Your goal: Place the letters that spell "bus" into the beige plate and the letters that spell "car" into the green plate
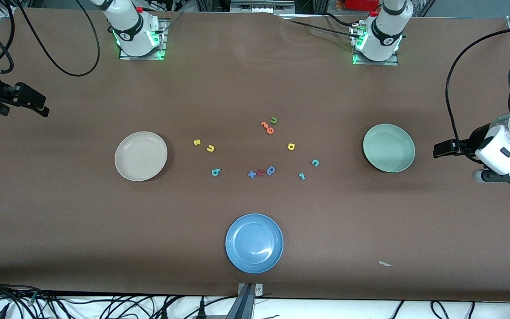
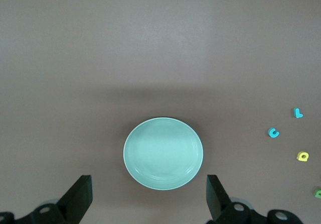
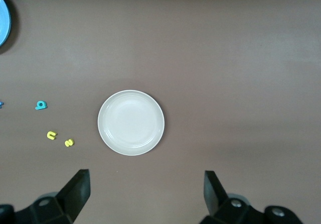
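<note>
Nothing is sorted yet: the teal b (image 1: pixel 215 172), yellow u (image 1: pixel 210 148) and yellow s (image 1: pixel 197 142) lie beside the empty beige plate (image 1: pixel 124 170), while the teal c (image 1: pixel 315 162), teal r (image 1: pixel 301 176) and yellow a (image 1: pixel 291 146) lie toward the green plate (image 1: pixel 372 159). The right gripper (image 3: pixel 145 184) hangs high by the beige plate, the left gripper (image 2: pixel 149 186) high by the green one, both with jaws spread and empty. To pick cleanly, each arm should probably drop straight onto one tiny letter, straddling it squarely and avoiding the olive u (image 1: pixel 274 119).

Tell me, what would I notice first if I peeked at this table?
Probably three round plates: the beige plate toward the right arm's end, the green plate toward the left arm's end, and a blue plate nearest the front camera. Between the beige and green plates lies a scatter of tiny colourful letters.
</note>
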